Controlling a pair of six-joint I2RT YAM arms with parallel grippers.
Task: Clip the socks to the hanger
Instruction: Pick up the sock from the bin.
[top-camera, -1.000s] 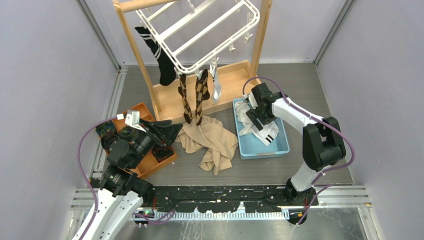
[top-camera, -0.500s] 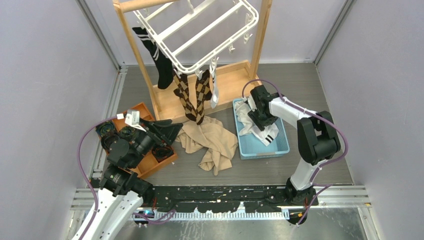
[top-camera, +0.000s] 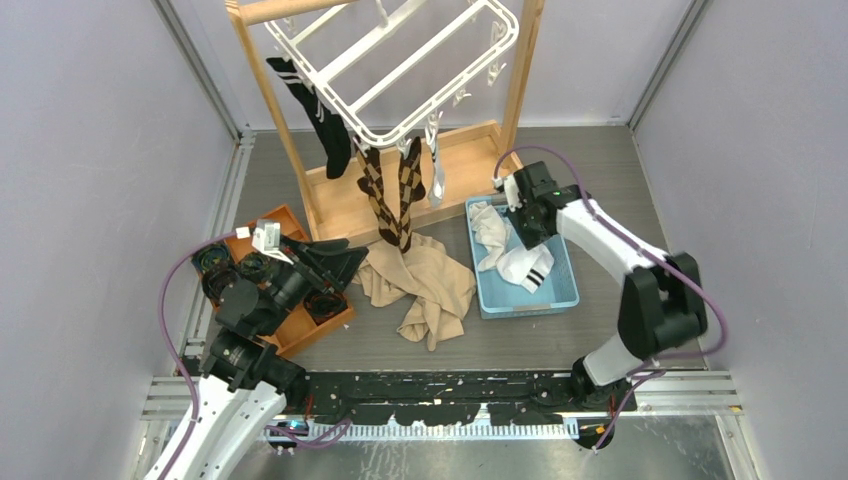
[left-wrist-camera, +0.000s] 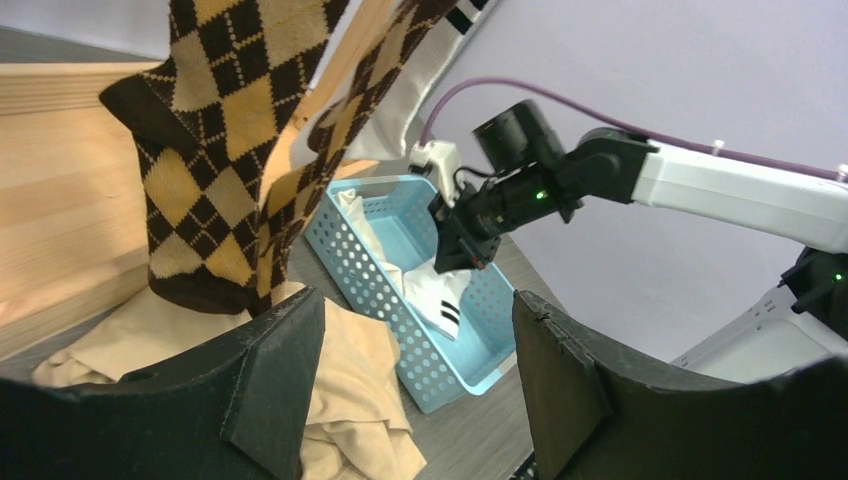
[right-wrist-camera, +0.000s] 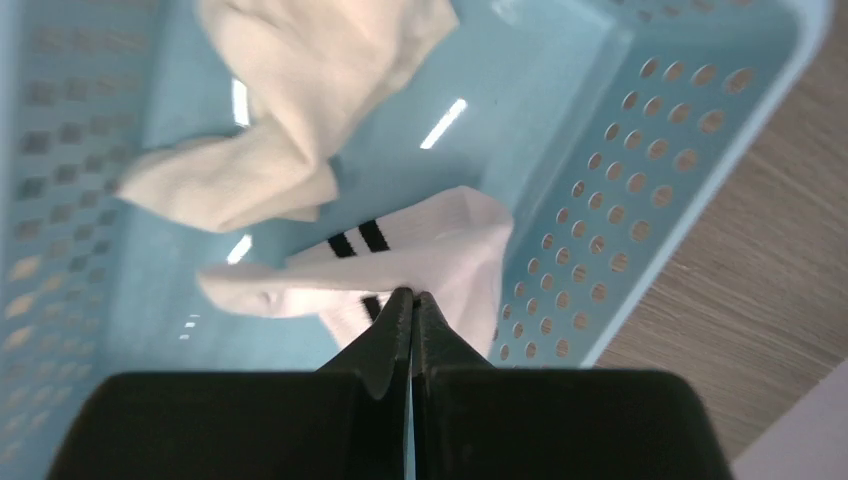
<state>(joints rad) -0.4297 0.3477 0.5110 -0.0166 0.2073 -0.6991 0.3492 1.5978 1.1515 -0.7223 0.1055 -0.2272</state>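
Observation:
The white hanger (top-camera: 400, 60) hangs tilted from the wooden stand (top-camera: 340, 205). A black striped sock (top-camera: 325, 125), two brown argyle socks (top-camera: 390, 195) and a white sock (top-camera: 435, 170) dangle from its clips. In the blue basket (top-camera: 560, 295) lie a plain white sock (right-wrist-camera: 290, 120) and a white sock with black bands (right-wrist-camera: 440, 250). My right gripper (right-wrist-camera: 412, 293) is shut over the basket, its tips pinching a fold of the banded sock. My left gripper (left-wrist-camera: 415, 305) hovers open and empty near the beige cloth (top-camera: 425, 285), below the argyle socks (left-wrist-camera: 215, 150).
An orange tray (top-camera: 300, 325) sits under the left arm at the left. The stand's wooden base lies just behind the basket and the cloth. Grey walls close in on both sides.
My right gripper has shut on the banded sock and pulled up and back from the basket floor. The hanger and its socks have swung slightly. The left arm has barely moved.

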